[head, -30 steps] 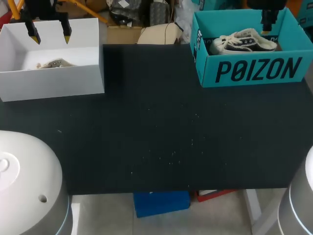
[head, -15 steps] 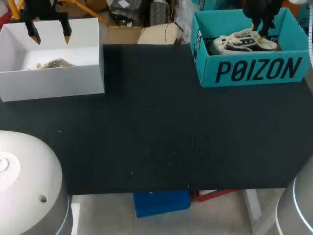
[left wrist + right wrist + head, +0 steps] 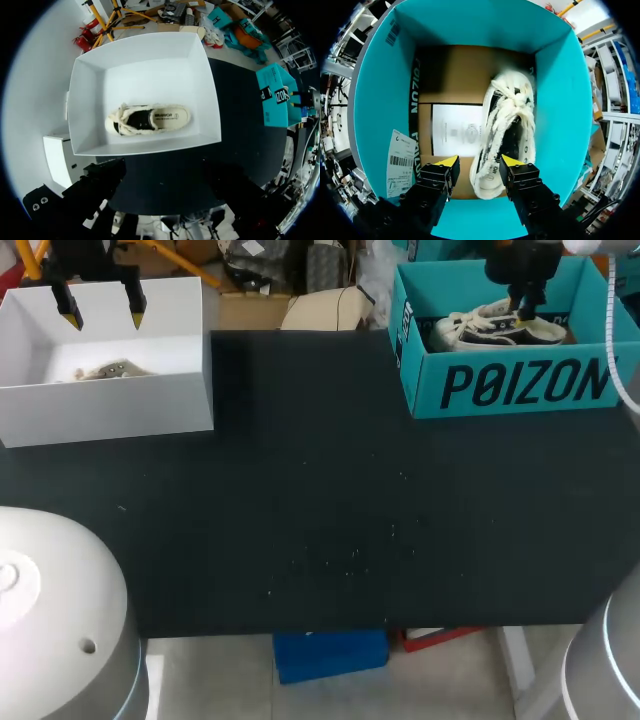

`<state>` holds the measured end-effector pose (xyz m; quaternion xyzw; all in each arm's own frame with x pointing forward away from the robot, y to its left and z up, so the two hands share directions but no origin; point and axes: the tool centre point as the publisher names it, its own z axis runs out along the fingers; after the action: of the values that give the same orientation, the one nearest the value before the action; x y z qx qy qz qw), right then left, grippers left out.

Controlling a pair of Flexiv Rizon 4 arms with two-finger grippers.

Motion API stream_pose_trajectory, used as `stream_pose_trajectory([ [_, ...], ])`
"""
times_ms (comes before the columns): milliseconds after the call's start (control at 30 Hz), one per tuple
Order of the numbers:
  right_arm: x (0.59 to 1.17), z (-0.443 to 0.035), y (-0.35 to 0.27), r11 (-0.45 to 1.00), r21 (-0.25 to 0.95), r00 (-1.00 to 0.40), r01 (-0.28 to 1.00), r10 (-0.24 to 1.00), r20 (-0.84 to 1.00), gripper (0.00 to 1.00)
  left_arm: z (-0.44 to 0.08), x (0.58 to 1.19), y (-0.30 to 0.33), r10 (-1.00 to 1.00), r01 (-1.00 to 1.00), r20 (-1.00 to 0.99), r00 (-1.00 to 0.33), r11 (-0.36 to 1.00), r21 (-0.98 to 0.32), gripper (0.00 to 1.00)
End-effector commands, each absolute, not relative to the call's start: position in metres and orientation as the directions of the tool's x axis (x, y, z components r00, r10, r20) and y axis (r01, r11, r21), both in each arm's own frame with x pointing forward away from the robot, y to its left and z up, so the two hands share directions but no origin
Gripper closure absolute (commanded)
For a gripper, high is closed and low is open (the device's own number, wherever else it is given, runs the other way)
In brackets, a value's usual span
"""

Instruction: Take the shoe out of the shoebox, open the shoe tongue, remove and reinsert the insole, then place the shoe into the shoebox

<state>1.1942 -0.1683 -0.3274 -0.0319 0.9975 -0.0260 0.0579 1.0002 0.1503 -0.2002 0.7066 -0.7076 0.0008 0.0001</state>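
Two boxes: we are hovering our right gripper (image 3: 480,161), half open, over the frayed-laced cream shoe (image 3: 507,130) lying in the teal cardboard shoebox (image 3: 380,75); our left gripper (image 3: 102,312), fingers apart, is hanging above the white box (image 3: 100,410).

You get soft, even overhead light. The white open cardboard box (image 3: 110,400) at far left glows brightly, nearly washed out from the left wrist. The matte black tabletop (image 3: 330,490) stays dim. Inside the teal shoebox (image 3: 375,100), shadow darkens one corner.

Blk lettering on teal shoebox (image 3: 520,385) front, barcode sticker (image 3: 400,161) inside.
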Motion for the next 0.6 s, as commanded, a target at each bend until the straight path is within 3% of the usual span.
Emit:
stream_pose_trajectory([
  [33, 1.21, -0.337, -0.168, 0.998, -0.053, -0.996, -0.028, -0.033, -0.088, 0.52, -0.2, 1.0, 0.15, -1.0, -1.0, 0.001, -0.001, 0.001, 0.0, 0.0],
  [600, 1.198, -0.356, -0.165, 0.996, -0.042, -0.994, 0.079, 0.075, -0.083, 0.56, -0.2, 1.0, 0.15, -1.0, -1.0, 0.001, -0.001, 0.001, 0.0, 0.0],
])
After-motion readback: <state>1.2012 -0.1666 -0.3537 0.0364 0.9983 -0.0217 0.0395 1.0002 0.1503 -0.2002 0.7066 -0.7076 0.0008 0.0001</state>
